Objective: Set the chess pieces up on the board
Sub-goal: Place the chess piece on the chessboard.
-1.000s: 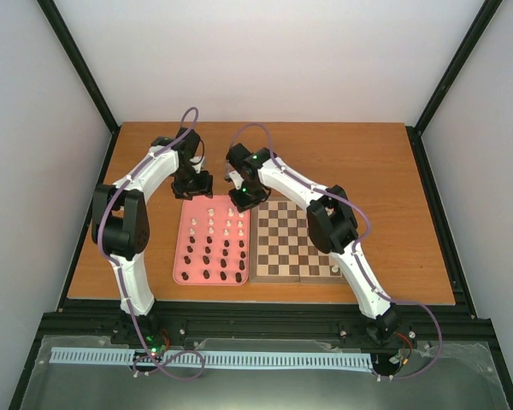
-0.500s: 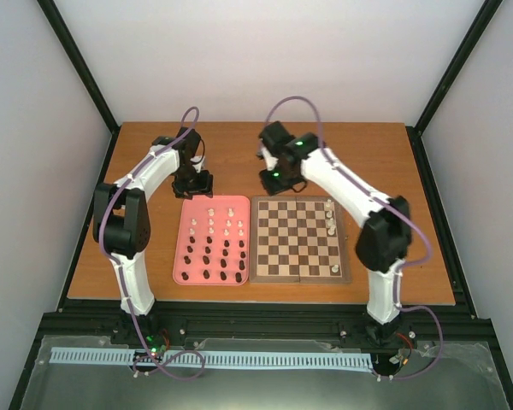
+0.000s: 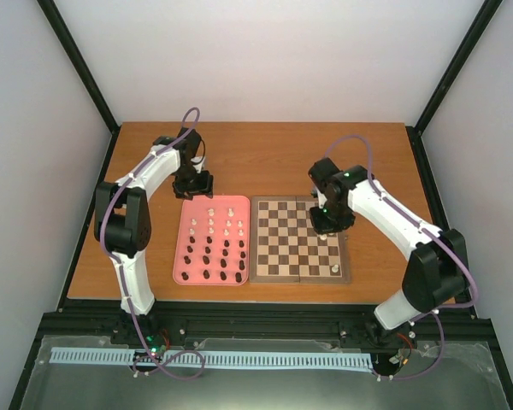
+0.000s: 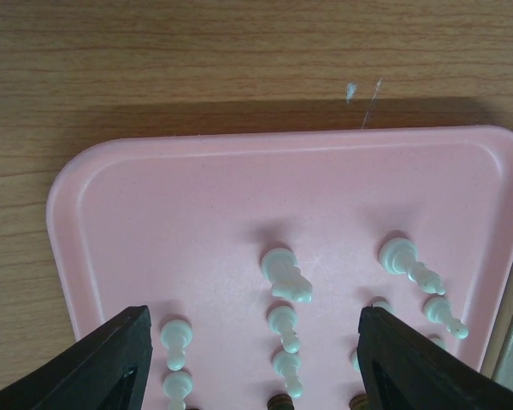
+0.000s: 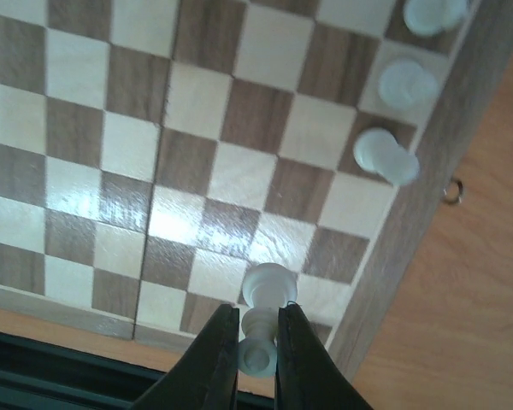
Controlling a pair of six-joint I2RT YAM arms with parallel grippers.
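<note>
1. Two arms at work; every position below is taken from the board.
2. Right gripper hangs over the board's right-hand files, in the half far from the arm bases. The jaws are narrow, pinched on a white piece. Its base does not touch a square.
3. Three white pieces stand in a line on the board's right edge file, just beside the border and near the held one.
4. A lone white piece stands at the board's near right corner, well apart from that line.
5. The pink tray lies just beside the board's left edge. Cream pieces fill its far rows and dark pieces its near rows.
6. Left gripper is off the board to the left, above the tray's far end. The jaws are spread wide and hold nothing. A knight stands on the tray below the gap.
</note>
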